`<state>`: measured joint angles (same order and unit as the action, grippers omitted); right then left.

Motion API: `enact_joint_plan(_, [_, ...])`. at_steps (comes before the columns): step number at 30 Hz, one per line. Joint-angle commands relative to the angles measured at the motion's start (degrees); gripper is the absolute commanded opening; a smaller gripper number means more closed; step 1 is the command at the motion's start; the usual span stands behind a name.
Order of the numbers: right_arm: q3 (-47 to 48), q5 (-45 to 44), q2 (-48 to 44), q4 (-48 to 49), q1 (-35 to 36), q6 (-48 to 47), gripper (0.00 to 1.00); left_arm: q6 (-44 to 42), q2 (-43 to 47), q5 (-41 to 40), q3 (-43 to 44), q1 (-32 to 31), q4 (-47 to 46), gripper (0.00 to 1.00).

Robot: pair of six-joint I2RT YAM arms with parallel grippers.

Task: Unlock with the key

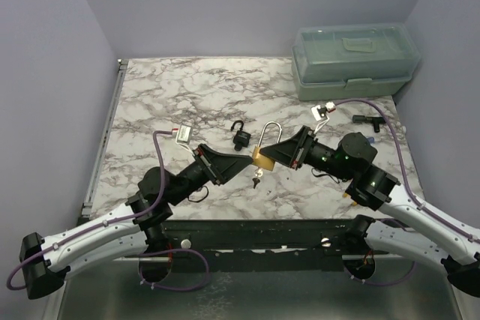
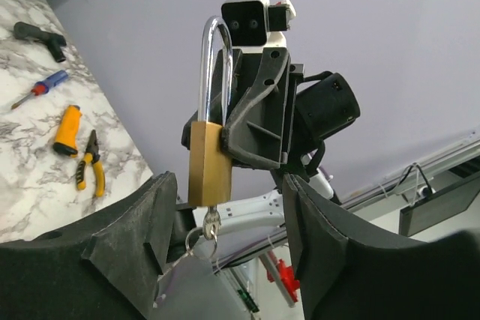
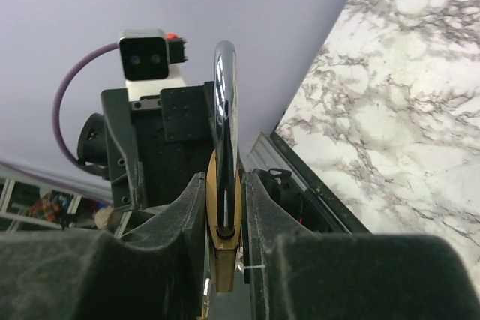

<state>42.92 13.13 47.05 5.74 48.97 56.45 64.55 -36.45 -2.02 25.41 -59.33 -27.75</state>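
Note:
A brass padlock (image 1: 262, 158) with a tall silver shackle (image 2: 214, 65) hangs in the air between the two arms. My right gripper (image 3: 225, 204) is shut on its brass body (image 3: 225, 237), one finger on each flat face. The key (image 2: 211, 224) sticks in the keyhole at the lock's underside, and its ring dangles below. My left gripper (image 2: 229, 237) is open, its fingers (image 2: 131, 237) standing wide on either side of the key and touching neither key nor lock. Both shackle legs look seated in the body.
A small black padlock (image 1: 241, 137) lies on the marble table (image 1: 187, 103) behind the grippers. A translucent green toolbox (image 1: 354, 61) stands at the back right. A screwdriver (image 2: 41, 89), an orange-handled tool (image 2: 67, 129) and pliers (image 2: 90, 162) lie by the right arm.

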Motion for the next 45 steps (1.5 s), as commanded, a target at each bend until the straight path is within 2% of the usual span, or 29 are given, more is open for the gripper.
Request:
enact_joint_plan(1, [2.9, -9.4, -3.9, -1.7, 0.3, 3.1, 0.01, -3.9, 2.0, -1.0, 3.1, -0.1, 9.9, 0.63])
enact_joint_plan(9, [5.4, -10.5, -1.5, -2.0, 0.2, 2.9, 0.01, -3.3, -0.8, 1.9, 1.1, -0.2, 7.8, 0.47])
enact_joint_plan(16, [6.0, -9.1, 0.3, -1.8, 0.3, 2.7, 0.00, -3.9, -4.8, 4.6, 2.1, -0.1, 4.3, 0.40])
enact_joint_plan(37, [5.6, -6.4, 1.6, -0.7, 0.3, 3.7, 0.01, -4.9, -5.4, 3.1, 1.7, -0.1, 1.6, 0.29])
enact_joint_plan(41, [4.5, -5.8, 1.7, 0.4, 0.3, 4.7, 0.01, -5.0, -6.0, 2.6, 1.7, -0.1, 1.6, 0.19])
enact_joint_plan(45, [3.9, -5.8, 1.6, 0.9, 0.3, 5.3, 0.01, -5.4, -6.8, 2.6, 2.1, -0.1, 1.6, 0.02])
